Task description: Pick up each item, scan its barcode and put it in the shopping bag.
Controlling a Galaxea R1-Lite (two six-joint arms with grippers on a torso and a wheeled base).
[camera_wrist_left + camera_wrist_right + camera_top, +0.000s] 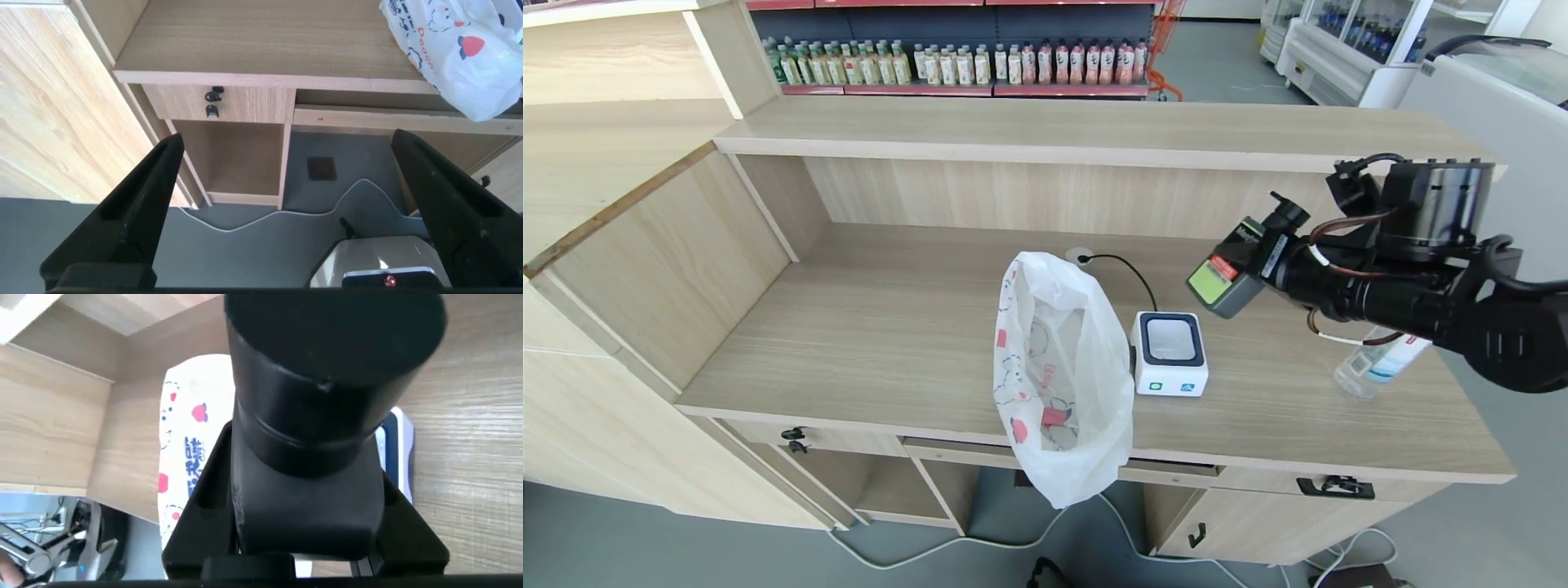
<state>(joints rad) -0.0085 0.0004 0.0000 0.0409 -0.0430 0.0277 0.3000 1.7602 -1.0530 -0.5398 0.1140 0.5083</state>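
Right tool is hanging above the right part of the counter, clenched on a dark bottle with a black cap and a green and red label. The bottle is lying roughly sideways in the grip, off the surface, label end pointing toward the scanner and sitting higher than it and to its right. In the right wrist view the bottle is looming close, capped end nearest the lens. The scanner, a small white box with a dark window on top, is sitting just beside the shopping bag. The bag, white plastic with red and blue print, is standing open at the counter's front edge, its lower part drooping over it. A clear water bottle is standing on the counter, partly hidden by the right arm. Left tool is hanging low before the counter front, fingers spread wide, gripping nothing.
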